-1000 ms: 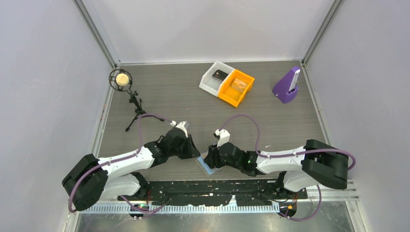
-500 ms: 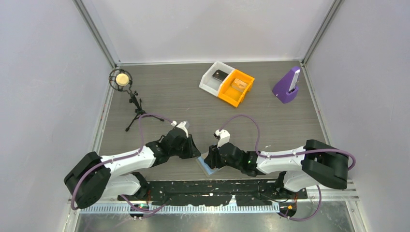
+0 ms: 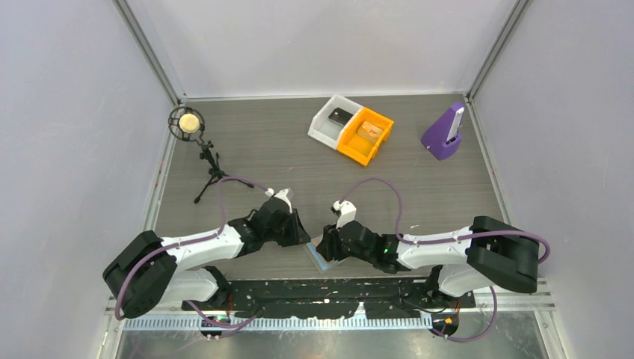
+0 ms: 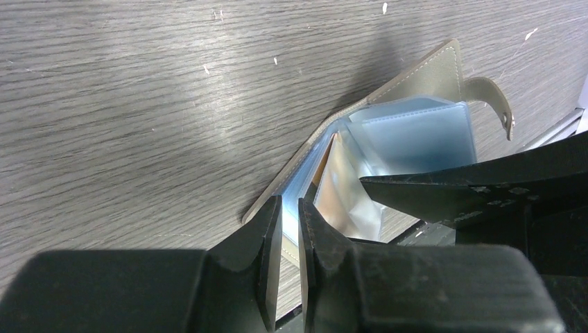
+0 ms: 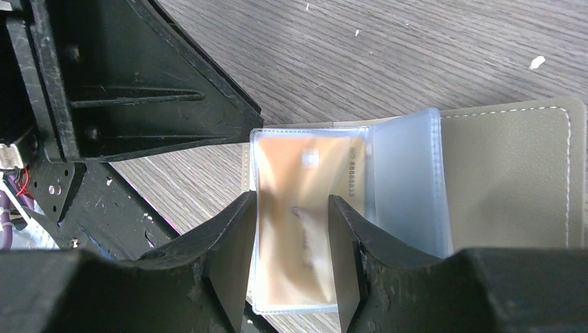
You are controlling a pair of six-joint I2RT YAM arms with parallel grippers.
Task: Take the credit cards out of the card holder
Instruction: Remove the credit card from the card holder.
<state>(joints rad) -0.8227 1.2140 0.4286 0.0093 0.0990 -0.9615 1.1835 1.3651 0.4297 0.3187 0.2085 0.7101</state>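
Table (image 3: 299, 157) edge, open card holder (image 5: 513, 180), left gripper (image 4: 288, 208) pinching, right gripper (image 5: 291, 201) spread

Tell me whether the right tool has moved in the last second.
No. The right tool stays over the card holder, in the same spot against the table front edge.

Right pincer (image 5: 291, 208) straddles gold card (image 5: 305, 173) in card holder (image 5: 513, 180).
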